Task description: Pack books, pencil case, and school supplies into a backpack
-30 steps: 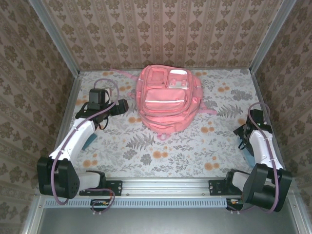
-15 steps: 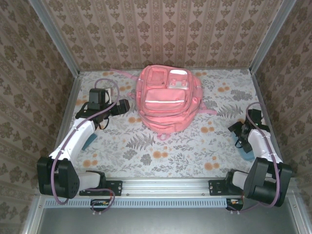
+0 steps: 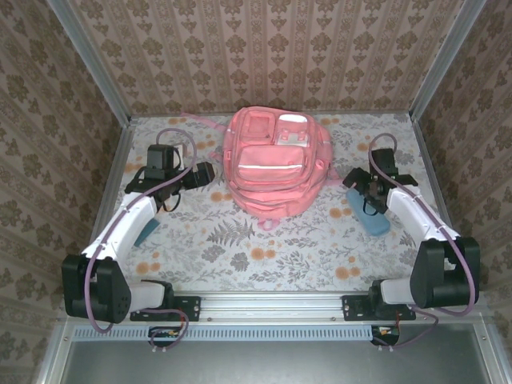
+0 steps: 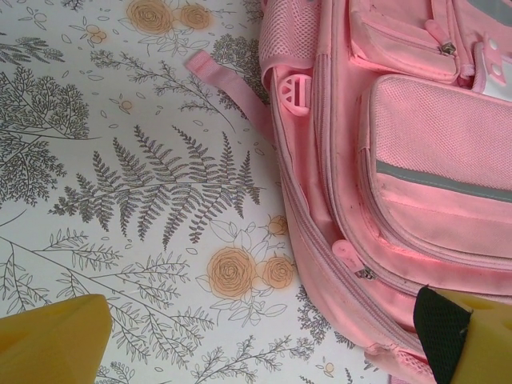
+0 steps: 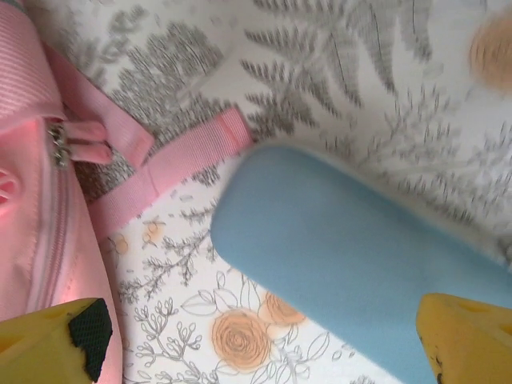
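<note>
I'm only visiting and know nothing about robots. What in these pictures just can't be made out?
- Top view: the teal item is half covered by the left forearm, so what it is cannot be told.
- Top view: the pale objects in the backpack's upper pocket are too small to identify.
- Right wrist view: the blue case is cut off by the right and bottom edges.
- All views: the backpack's contents are hidden by its fabric.

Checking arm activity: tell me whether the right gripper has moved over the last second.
Yes. The right gripper swung from the right wall leftward and up the table toward the backpack, now open over the blue case.
</note>
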Controlling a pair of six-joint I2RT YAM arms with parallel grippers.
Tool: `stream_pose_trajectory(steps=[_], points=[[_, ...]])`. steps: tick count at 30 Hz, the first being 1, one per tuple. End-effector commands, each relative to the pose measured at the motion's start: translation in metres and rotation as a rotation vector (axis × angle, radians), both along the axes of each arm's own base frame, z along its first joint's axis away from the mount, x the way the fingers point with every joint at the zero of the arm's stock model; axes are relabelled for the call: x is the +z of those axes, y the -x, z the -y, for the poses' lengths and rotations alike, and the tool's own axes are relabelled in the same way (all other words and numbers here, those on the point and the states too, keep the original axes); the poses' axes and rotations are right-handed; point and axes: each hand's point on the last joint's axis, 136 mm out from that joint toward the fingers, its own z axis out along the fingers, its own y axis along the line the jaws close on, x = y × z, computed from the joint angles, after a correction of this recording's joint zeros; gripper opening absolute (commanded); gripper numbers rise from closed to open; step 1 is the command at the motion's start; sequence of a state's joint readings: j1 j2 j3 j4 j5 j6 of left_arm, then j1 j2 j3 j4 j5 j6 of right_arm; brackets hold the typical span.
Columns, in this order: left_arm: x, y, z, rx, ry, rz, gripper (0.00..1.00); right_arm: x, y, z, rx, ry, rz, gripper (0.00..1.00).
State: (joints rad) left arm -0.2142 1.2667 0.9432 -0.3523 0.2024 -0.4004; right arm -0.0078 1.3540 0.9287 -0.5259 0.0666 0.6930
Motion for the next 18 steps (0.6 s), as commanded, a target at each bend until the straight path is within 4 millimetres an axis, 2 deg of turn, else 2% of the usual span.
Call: stream_pose_trajectory(steps=[1, 2, 6, 10, 13, 18], points=[[0.011, -0.008, 0.000, 0.005, 0.012, 0.023, 1.00, 0.005, -0.003, 0.019, 0.063, 0.118, -0.038, 0.99], [0.010, -0.008, 0.001, 0.002, 0.013, 0.018, 1.00, -0.005, -0.004, 0.024, 0.060, 0.107, -0.073, 1.00], [0.010, -0.008, 0.004, -0.011, 0.025, 0.014, 1.00, -0.026, -0.006, 0.037, 0.039, 0.034, -0.115, 1.00], [0.010, -0.007, 0.005, -0.017, 0.030, 0.012, 1.00, -0.044, 0.001, 0.044, 0.016, -0.025, -0.161, 1.00], [0.010, -0.007, 0.006, -0.019, 0.032, 0.011, 1.00, -0.053, 0.011, 0.037, 0.018, -0.066, -0.187, 0.99], [0.010, -0.007, 0.006, -0.017, 0.035, 0.013, 1.00, -0.060, 0.028, 0.005, 0.078, -0.181, -0.194, 0.99]])
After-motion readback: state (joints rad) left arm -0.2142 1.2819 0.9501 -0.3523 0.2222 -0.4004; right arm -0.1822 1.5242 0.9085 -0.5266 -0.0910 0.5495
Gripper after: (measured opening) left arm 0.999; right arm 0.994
